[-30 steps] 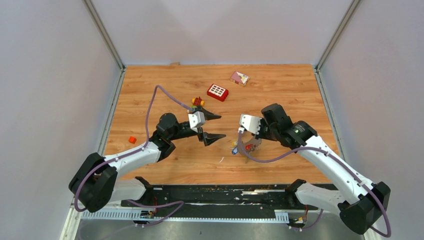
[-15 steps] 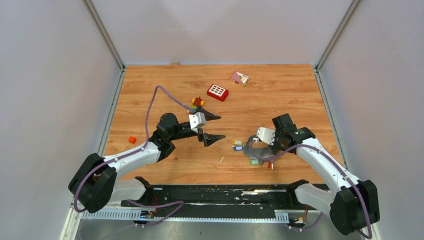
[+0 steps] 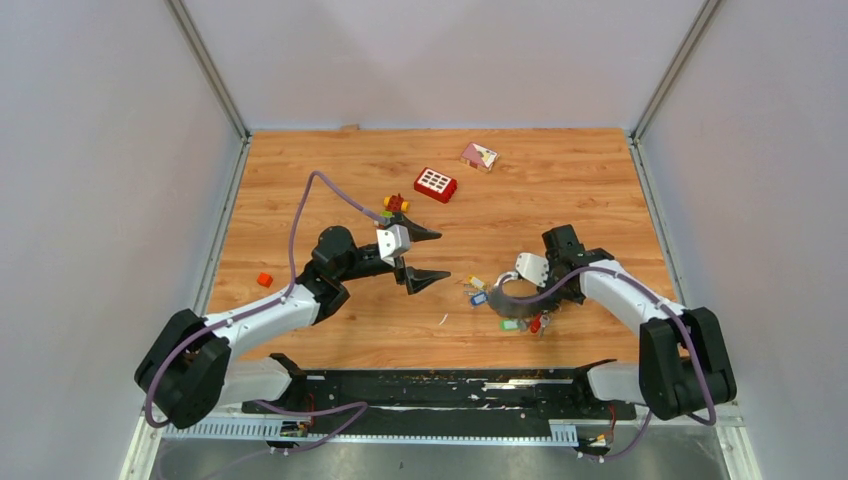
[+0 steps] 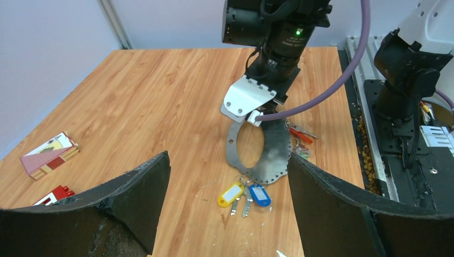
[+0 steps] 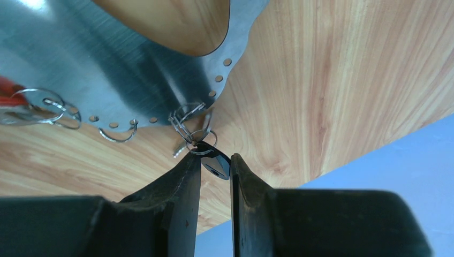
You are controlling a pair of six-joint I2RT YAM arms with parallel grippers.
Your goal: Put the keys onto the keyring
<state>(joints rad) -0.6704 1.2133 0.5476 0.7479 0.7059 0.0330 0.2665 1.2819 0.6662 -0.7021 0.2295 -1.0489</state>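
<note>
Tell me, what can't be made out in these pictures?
Top view: keys around the keyring, too small to count; right arm covers part of it.
Right wrist view: dark piece pinched by the right end effector, mostly hidden by its fingers.
Left wrist view: red-tagged key, partly behind the keyring.

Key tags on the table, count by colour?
Yellow tag: 1
Blue tag: 1
Red tag: 1
Green tag: 1
Total: 4 in view
</note>
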